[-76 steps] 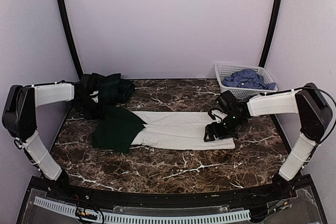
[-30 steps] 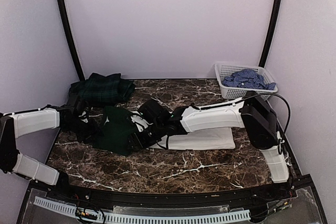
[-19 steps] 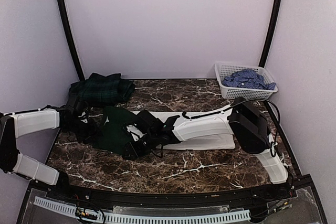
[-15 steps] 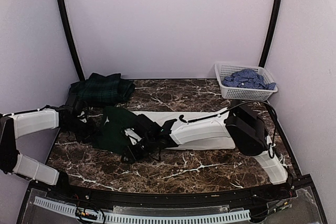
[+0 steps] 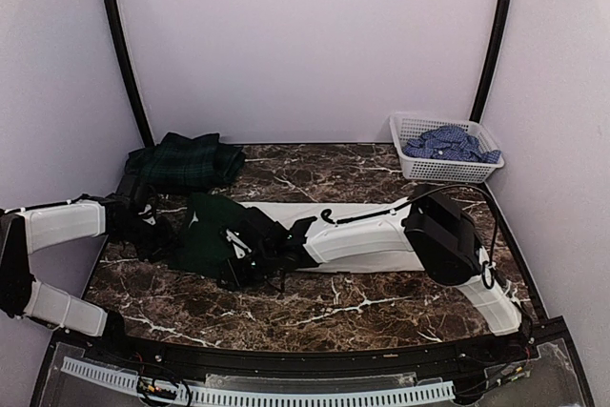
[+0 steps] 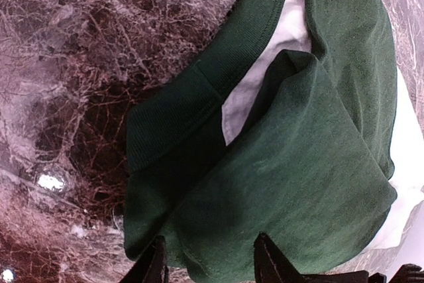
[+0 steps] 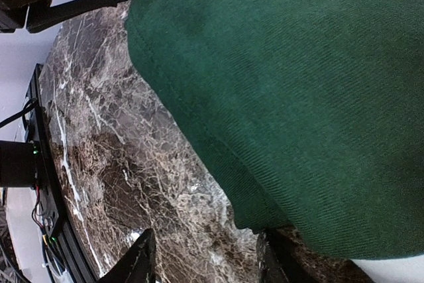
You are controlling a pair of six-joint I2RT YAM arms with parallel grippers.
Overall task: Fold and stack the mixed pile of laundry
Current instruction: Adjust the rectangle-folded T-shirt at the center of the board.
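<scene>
On table [image 5: 381,307], cream garment [image 5: 281,209] crosswise, green end [image 5: 205,228] left

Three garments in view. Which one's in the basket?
The blue-and-white check shirt, bunched in the white basket at far right. The plaid one and the cream-and-green one both lie on the table.

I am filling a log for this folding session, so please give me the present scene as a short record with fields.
garment in work: cream and dark green garment, laid out on the marble table
left end effector: fingers apart at its green hem, grip unclear
right end effector: open, at the green edge
plaid garment: back left of table
blue check shirt: in the white basket, back right
</scene>
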